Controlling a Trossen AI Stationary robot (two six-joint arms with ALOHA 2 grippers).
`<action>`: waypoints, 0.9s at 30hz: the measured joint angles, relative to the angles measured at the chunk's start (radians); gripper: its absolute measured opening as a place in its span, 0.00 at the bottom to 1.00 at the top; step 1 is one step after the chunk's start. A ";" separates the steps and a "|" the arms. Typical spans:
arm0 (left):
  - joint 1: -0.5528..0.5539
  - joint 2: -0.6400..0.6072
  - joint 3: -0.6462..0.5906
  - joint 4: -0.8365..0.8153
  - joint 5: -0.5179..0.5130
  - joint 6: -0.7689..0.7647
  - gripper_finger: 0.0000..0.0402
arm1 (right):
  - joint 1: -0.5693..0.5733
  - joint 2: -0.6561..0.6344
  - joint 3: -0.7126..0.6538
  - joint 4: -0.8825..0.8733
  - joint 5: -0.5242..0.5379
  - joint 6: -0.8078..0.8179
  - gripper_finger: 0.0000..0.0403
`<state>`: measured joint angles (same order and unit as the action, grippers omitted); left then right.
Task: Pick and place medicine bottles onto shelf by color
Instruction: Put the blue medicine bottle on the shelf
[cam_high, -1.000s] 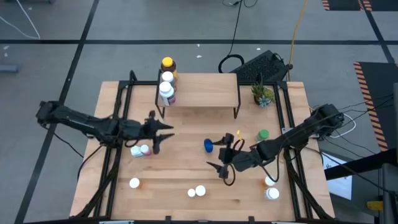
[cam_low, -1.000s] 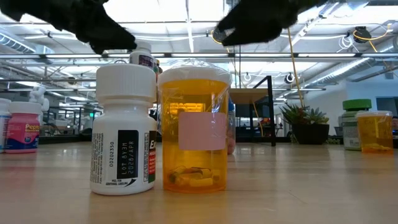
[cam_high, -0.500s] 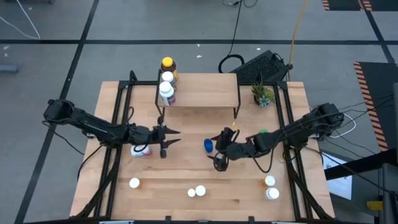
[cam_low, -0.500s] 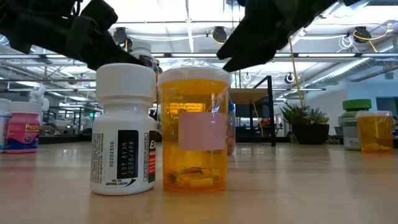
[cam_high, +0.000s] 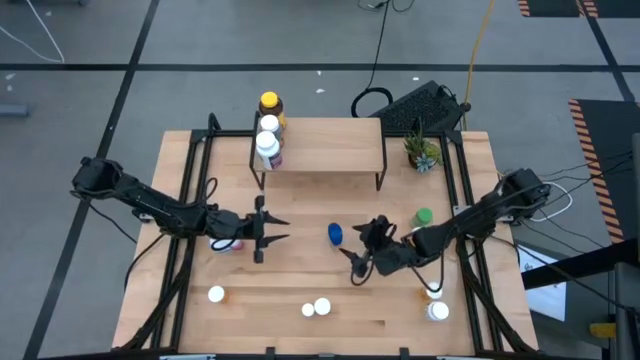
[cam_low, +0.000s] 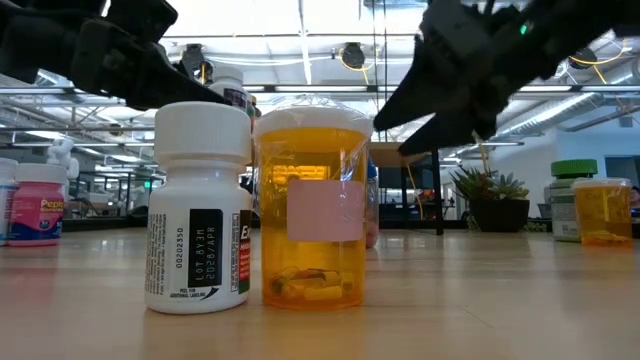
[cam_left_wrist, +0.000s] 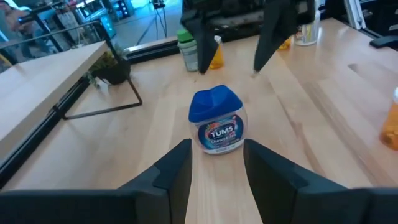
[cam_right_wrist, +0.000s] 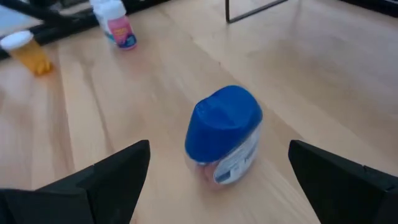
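A blue-capped medicine bottle (cam_high: 335, 234) stands upright on the table between my two grippers. In the left wrist view the blue-capped bottle (cam_left_wrist: 215, 119) is just ahead of my open left gripper (cam_left_wrist: 217, 171). My left gripper (cam_high: 280, 229) is on its left side. My right gripper (cam_high: 358, 250) is on its right side, open wide, with the blue-capped bottle (cam_right_wrist: 227, 134) ahead of the fingers. Neither touches it. The shelf (cam_high: 330, 150) at the back carries bottles (cam_high: 266, 148) at its left end, one yellow-capped (cam_high: 268, 103).
A pink-labelled bottle (cam_high: 228, 243) stands under my left arm. A green-capped bottle (cam_high: 424, 216) stands by my right arm. White-capped bottles stand near the front edge (cam_high: 216, 294) (cam_high: 316, 308) (cam_high: 436, 302). A potted plant (cam_high: 422, 152) is at the back right.
My left gripper has moved toward the table's right edge, closing in on the blue-capped bottle. My right gripper reached toward the bottle from the right, then drew back a little. The bottle has stayed in place.
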<state>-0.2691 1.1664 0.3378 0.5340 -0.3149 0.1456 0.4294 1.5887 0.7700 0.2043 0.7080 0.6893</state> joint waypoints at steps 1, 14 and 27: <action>0.000 0.000 0.000 0.000 0.000 0.003 0.38 | 0.000 0.018 -0.017 0.057 0.001 -0.015 0.94; 0.084 0.161 0.001 0.245 -0.026 0.072 0.67 | -0.059 0.214 -0.037 0.292 0.024 -0.165 0.94; 0.158 0.274 0.092 0.246 0.050 0.110 0.67 | -0.162 0.236 -0.037 0.296 -0.082 -0.336 0.85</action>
<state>-0.1108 1.4403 0.4297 0.7796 -0.2650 0.2560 0.2676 1.8248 0.7330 0.5003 0.6263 0.3534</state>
